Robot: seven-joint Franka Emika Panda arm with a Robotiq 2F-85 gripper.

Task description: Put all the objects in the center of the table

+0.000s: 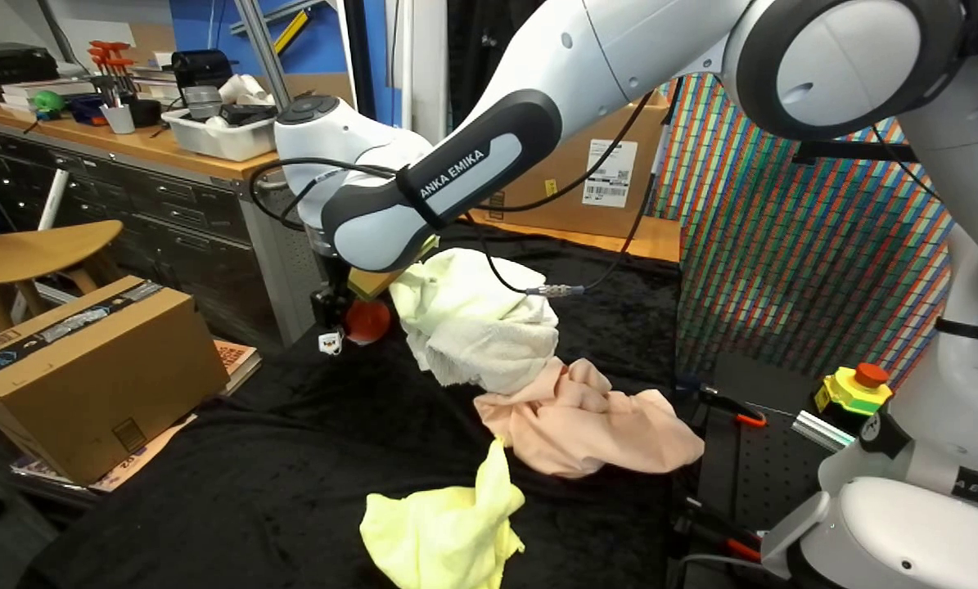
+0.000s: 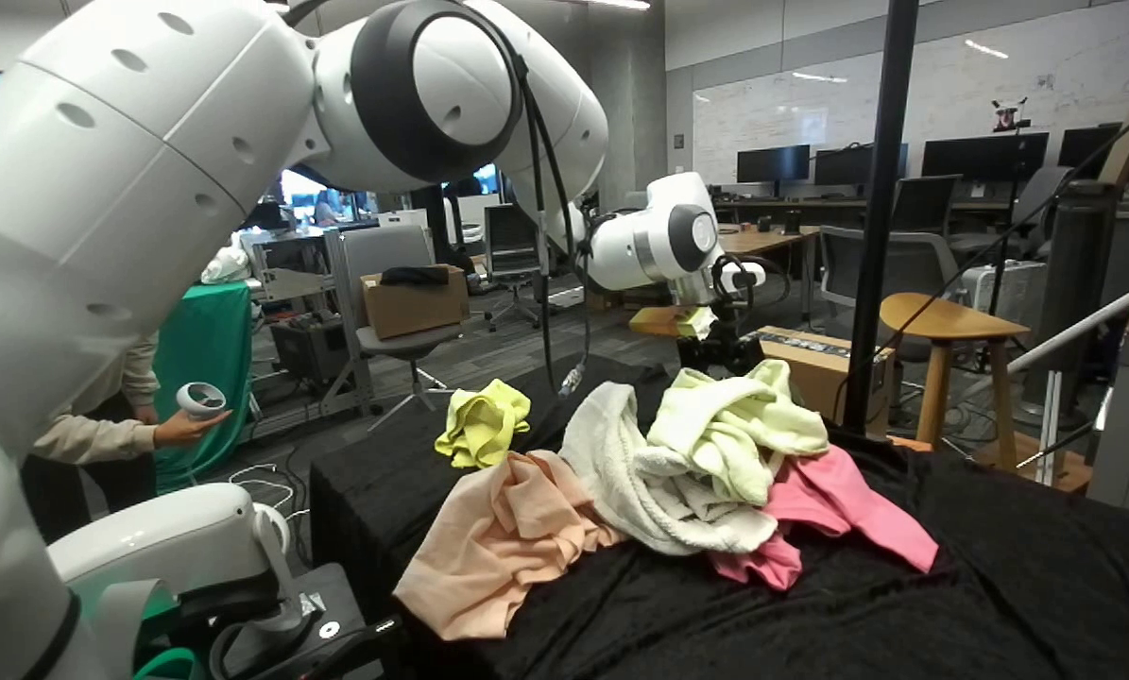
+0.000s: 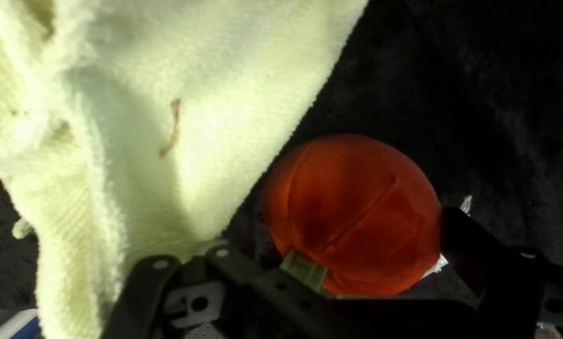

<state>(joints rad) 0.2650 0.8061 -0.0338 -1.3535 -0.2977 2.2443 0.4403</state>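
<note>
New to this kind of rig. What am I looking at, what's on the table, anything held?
It's a white, jointed robot arm ending in a two-fingered tool. Two pictures come from cameras standing outside it; the close-up is the wrist view. On the black-draped table lie a peach cloth, a bright yellow cloth, a pink cloth, and a white towel with a pale yellow-green cloth partly over it. Off to one side, a person holds a white controller, possibly steering. The jaws stand wide apart with a red-orange plush ball between them; it doesn't look gripped, though I can't tell whether they touch it.
</note>
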